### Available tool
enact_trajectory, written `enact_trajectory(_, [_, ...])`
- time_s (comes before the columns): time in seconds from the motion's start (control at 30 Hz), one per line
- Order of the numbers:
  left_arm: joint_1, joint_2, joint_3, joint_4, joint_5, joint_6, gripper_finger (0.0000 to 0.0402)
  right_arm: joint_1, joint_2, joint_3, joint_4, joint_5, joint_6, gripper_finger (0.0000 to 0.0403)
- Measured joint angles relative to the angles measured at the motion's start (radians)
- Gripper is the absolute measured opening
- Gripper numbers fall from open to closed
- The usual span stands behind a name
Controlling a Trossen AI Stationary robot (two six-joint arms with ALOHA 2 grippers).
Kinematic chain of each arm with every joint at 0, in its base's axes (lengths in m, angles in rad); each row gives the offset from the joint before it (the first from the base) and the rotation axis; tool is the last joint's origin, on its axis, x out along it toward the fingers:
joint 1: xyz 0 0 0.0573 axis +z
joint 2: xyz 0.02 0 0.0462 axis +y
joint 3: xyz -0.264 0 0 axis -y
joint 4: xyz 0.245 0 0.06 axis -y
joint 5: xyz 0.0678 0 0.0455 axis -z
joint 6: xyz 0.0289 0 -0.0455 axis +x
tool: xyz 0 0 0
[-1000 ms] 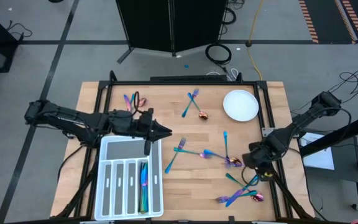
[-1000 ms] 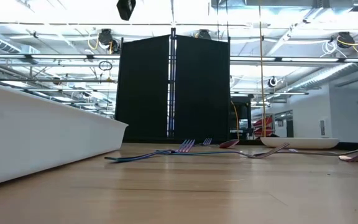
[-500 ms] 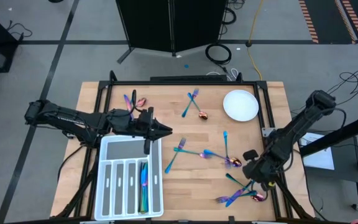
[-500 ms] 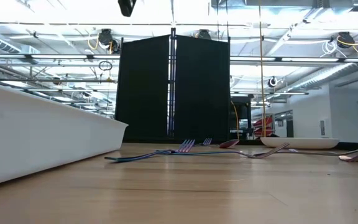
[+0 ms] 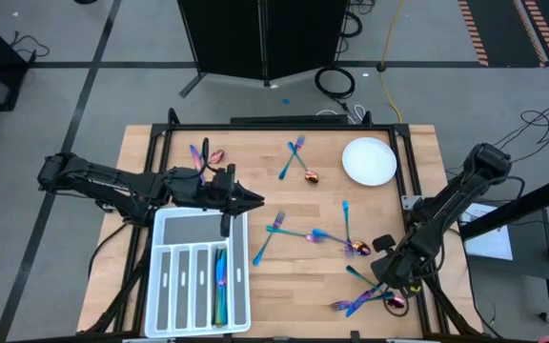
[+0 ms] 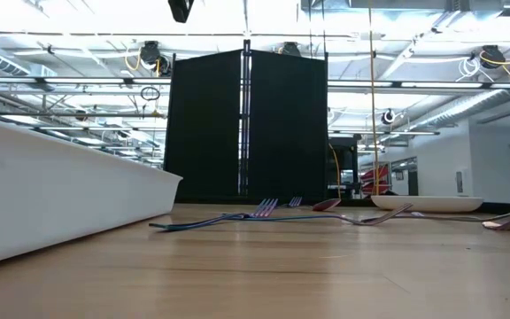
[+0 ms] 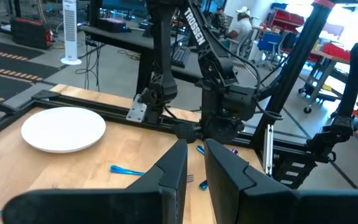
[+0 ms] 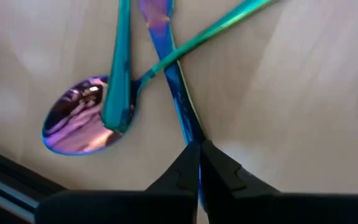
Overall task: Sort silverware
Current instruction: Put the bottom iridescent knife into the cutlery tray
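Right wrist view: spoon (image 8: 82,124) beside crossed handles (image 8: 166,56).

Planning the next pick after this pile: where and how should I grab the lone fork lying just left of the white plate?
Probably grip the fork mid-handle, coming straight down with the jaws across its slim shaft. It lies flat and diagonal on the table, prongs toward the far edge. Its prong end is close to a spoon, so stay nearer the handle end.

Materials: iridescent metal, pale wood, white plastic, matt black.
Silverware (image 5: 351,246) is polished iridescent metal, teal-blue-purple, mirror-glossy; spoon bowl (image 8: 79,124) reflects like a mirror. Table (image 5: 303,205) is light wood, smooth, satin, visible grain. Tray (image 5: 201,263) looks white plastic, smooth. Plate (image 5: 368,160) white, smooth, slight gloss. Right gripper (image 8: 197,163) fingers matt black; left gripper (image 7: 194,163) also matt black.
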State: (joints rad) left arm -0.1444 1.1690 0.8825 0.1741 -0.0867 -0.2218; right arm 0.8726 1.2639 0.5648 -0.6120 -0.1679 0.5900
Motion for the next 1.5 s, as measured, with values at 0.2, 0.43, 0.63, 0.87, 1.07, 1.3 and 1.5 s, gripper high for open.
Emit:
enact_trajectory(0.2, [0.000,0.000,0.000,-0.002,0.003,0.000,0.0057,0.000,0.023,0.000,0.030,-0.021,0.000,0.0000])
enact_trajectory(0.43, [0.000,0.000,0.000,-0.003,0.006,0.000,0.0057,0.001,0.052,0.000,0.030,-0.021,-0.008,0.0000])
enact_trajectory(0.63, [0.000,0.000,0.000,-0.004,0.007,-0.001,0.0057,0.006,0.086,0.006,-0.026,-0.021,-0.059,0.0000])
enact_trajectory(0.87, [0.000,0.000,0.000,-0.004,0.007,-0.002,0.0057,0.006,0.089,0.006,-0.167,0.022,-0.124,0.0000])
enact_trajectory(1.07, [0.000,0.000,0.000,-0.004,0.007,-0.002,0.0057,-0.001,0.089,0.008,-0.199,0.069,-0.202,0.0000])
enact_trajectory(1.3, [0.000,0.000,0.000,-0.003,0.007,-0.004,0.0057,-0.040,0.094,0.044,-0.166,0.186,-0.250,0.0000])
enact_trajectory(1.5, [-0.005,0.000,0.001,-0.004,0.008,-0.008,0.0057,-0.083,0.094,0.045,-0.195,0.180,-0.296,0.0000])
